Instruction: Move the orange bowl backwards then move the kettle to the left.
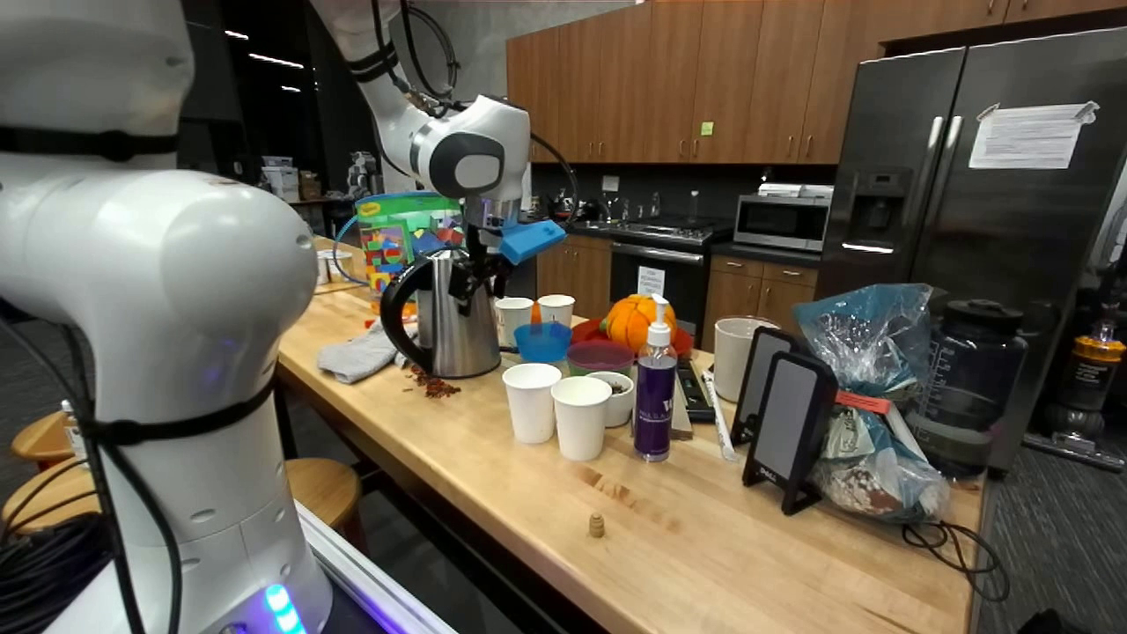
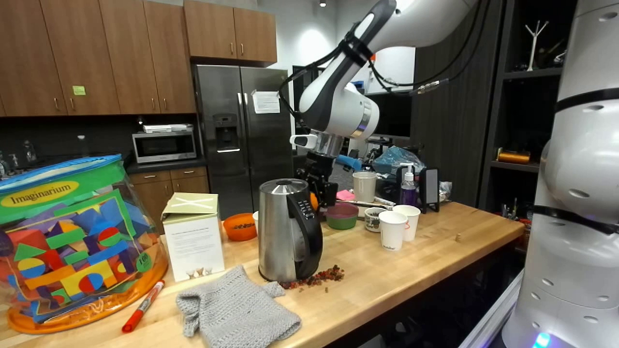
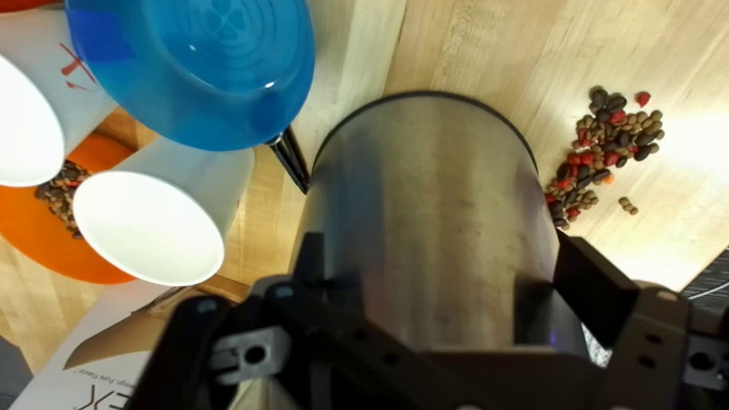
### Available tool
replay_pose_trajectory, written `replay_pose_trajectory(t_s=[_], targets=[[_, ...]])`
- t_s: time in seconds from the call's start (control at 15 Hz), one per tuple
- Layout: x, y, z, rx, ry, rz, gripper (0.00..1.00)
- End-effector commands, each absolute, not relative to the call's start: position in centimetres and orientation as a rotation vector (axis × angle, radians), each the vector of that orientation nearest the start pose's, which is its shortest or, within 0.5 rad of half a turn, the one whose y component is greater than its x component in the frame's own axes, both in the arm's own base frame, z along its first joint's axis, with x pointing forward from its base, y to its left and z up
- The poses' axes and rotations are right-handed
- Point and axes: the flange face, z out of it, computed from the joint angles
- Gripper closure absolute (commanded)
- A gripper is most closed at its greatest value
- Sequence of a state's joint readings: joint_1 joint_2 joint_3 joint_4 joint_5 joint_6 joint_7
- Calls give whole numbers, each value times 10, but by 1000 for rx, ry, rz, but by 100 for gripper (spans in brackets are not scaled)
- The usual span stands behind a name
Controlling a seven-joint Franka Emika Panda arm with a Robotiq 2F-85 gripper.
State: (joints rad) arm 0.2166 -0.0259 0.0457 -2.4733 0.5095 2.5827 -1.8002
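Observation:
The shiny steel kettle with a dark looped handle stands upright on the table, in both exterior views (image 1: pixel 464 339) (image 2: pixel 276 227). Its steel body fills the middle of the wrist view (image 3: pixel 433 171). The orange bowl (image 2: pixel 240 227) holds small dark bits and sits beyond the kettle, beside a white box; it also shows in the wrist view (image 3: pixel 62 253), partly hidden by white cups. My gripper (image 3: pixel 441 273) is open, its fingers wide apart at the upper part of the kettle body. I cannot tell whether they touch it. It also shows in both exterior views (image 1: pixel 475 283) (image 2: pixel 325 191).
A blue bowl (image 3: pixel 199 68) and white paper cups (image 3: pixel 154 228) stand close beside the kettle. Loose coloured bits (image 2: pixel 319 277) lie at its base. A grey cloth (image 2: pixel 239 309), the white box (image 2: pixel 193 241) and a toy-block bag (image 2: pixel 82 241) are near it.

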Motion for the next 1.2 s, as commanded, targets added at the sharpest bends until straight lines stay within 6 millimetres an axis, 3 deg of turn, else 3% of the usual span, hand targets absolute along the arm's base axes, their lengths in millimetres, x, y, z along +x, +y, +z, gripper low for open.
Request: replay_pose_trajectory(t_s=[0.0, 1.13], targets=[[479, 131, 313, 2150, 2422, 451, 0], [502, 181, 317, 1958, 2578, 368, 0]])
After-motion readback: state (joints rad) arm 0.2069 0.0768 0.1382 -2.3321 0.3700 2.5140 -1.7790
